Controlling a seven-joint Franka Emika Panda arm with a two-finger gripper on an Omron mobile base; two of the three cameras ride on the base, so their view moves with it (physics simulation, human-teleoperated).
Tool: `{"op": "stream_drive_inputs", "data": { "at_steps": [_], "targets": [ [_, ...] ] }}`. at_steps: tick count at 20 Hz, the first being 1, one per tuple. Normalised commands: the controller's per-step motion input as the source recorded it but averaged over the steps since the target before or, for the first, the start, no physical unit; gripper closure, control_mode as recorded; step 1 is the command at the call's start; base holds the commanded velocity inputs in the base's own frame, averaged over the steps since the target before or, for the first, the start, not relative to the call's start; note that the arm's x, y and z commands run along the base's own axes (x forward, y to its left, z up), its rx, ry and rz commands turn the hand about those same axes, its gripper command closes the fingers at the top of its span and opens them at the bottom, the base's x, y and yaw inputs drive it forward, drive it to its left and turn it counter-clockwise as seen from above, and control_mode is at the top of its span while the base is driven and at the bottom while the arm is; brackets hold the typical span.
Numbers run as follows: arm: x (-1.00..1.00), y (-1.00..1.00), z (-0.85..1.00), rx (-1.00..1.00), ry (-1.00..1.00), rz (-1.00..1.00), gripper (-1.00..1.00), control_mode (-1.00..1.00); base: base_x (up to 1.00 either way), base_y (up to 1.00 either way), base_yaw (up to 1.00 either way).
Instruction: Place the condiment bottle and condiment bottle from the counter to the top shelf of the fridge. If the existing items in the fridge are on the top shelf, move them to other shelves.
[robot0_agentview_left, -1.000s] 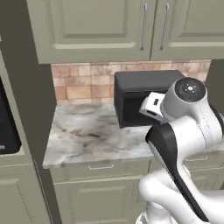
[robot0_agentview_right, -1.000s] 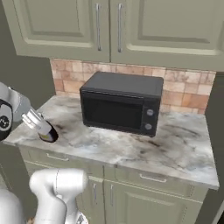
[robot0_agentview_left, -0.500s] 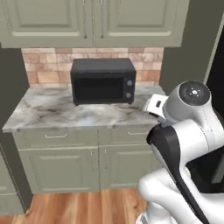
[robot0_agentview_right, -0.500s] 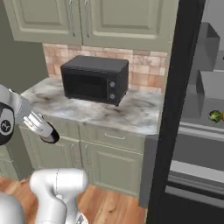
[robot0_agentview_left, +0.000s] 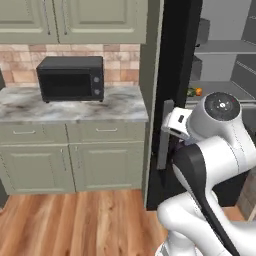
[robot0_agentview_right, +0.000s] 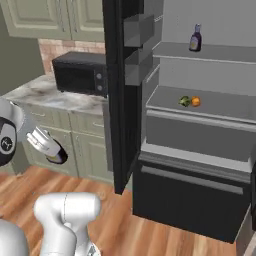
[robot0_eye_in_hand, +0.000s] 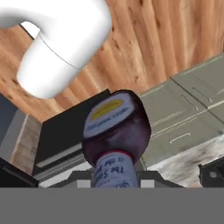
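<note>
My gripper (robot0_agentview_right: 54, 154) hangs low at the left of the right base view, shut on a dark-brown condiment bottle (robot0_agentview_right: 58, 157). In the hand view this bottle (robot0_eye_in_hand: 116, 127) points its yellow-and-white label at the camera, held by the neck between the jaws. A second condiment bottle (robot0_agentview_right: 195, 38) stands upright on the top shelf (robot0_agentview_right: 225, 53) of the open fridge (robot0_agentview_right: 200, 130). One shelf lower lie the green broccoli floret (robot0_agentview_right: 184, 101) and the round orange vegetable (robot0_agentview_right: 195, 101), side by side. The marble counter (robot0_agentview_left: 75, 107) lies to the left of the fridge.
A black microwave (robot0_agentview_left: 71, 78) stands on the counter under green wall cabinets. The fridge's open black door (robot0_agentview_right: 122, 75) with grey bins juts out between counter and fridge interior. Wooden floor (robot0_agentview_left: 75, 220) spreads before the cabinets.
The base has swung right, so the views have shifted from the counter and microwave to the open fridge. The gripper stays shut on the bottle throughout.
</note>
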Motion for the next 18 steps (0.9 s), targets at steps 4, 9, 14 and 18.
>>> {"op": "stream_drive_inputs", "data": {
  "at_steps": [4, 9, 14, 18],
  "targets": [
    [0.0, 0.0, 0.0, 0.0, 0.0, 0.0, 1.0, 1.0, -0.79, -1.0, 0.0],
    [0.0, 0.0, 0.0, 0.0, 0.0, 0.0, 1.0, 1.0, 0.43, -1.0, -0.13],
    [0.0, 0.0, 0.0, 0.0, 0.0, 0.0, 1.0, 1.0, 0.99, -0.39, -0.15],
    [0.0, 0.0, 0.0, 0.0, 0.0, 0.0, 1.0, 1.0, 0.98, -0.01, -0.15]
  ]
}}
